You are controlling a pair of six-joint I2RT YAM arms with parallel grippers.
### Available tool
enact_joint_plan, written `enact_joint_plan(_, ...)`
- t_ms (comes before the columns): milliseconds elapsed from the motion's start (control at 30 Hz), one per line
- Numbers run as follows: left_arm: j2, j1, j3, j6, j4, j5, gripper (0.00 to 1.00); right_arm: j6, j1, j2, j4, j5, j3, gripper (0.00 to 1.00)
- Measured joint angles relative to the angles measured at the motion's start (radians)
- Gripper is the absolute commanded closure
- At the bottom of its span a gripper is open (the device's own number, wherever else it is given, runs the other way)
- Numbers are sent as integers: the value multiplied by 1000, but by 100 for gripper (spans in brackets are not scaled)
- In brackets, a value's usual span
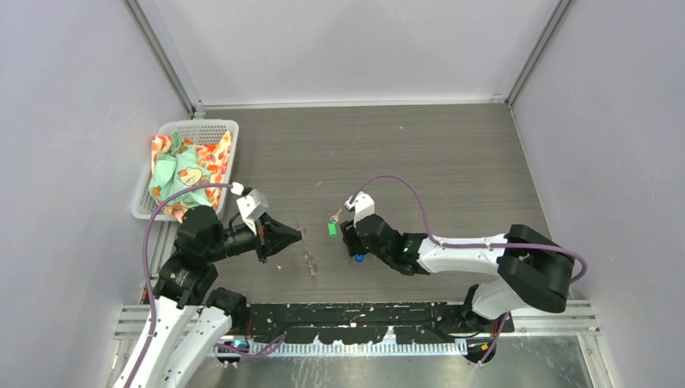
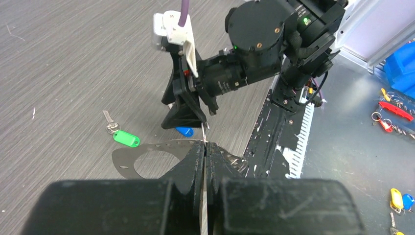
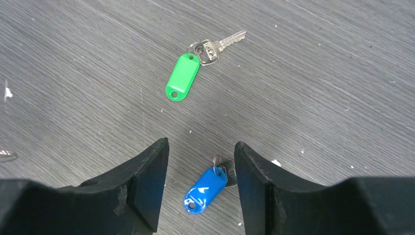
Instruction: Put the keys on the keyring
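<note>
Landmark: we place everything off the right hand (image 3: 201, 147), which sits low over the worktop (image 3: 318, 98).
Right hand state: released. We see both fingers spread, with bare worktop showing between the tips.
Blue key (image 3: 205, 191): flat on the worktop, inside the gap between the right hand's fingers. Its metal end sits right at the inner edge of one finger, and we cannot tell if they touch.
Green key (image 3: 182, 77): flat on the worktop just beyond the right hand's fingertips. It is outside the gap and apart from both fingers, with the silver blade pointing away from the hand.
Key to key: near each other, not touching.
Left hand (image 2: 204, 147): faces the right hand almost tip to tip and is near it. Its fingers are clenched together.
Keyring (image 2: 122, 164): grasped by the left hand, with the thin grey scalloped loop pinched at the shut fingertips and spreading out to one side. It lies between the two hands, clear of the right hand's fingers. From the top view we get only a faint thin line.
Keys vs keyring: neither key is on the loop.
Basket (image 1: 161, 137): white, with patterned cloth (image 1: 187, 166) inside, well apart from the right hand and beyond the left arm.
</note>
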State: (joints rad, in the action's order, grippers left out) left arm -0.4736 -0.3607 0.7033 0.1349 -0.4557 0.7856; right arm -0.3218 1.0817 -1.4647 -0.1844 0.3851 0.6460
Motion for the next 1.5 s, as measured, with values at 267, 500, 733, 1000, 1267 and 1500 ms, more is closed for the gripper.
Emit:
enact_joint_plan(267,0,0,1,11,-6,0,100,-14,-26,43,40,-58,-29,42)
enact_joint_plan(500,0,0,13,15,-8,0,99,-3,-25,-23,68,-77,-29,50)
enact_joint_plan(733,-8,0,14,15,-8,0,100,5,-25,-29,76,-61,-29,56)
enact_joint_plan(1000,-14,0,14,15,-8,0,100,5,-25,-38,61,-49,-27,62)
enact_joint_plan(1267,-15,0,14,15,-8,0,99,6,-25,-55,58,-51,-27,81)
enact_joint_plan(1500,-18,0,14,16,-8,0,99,8,-25,-55,58,-51,-19,99)
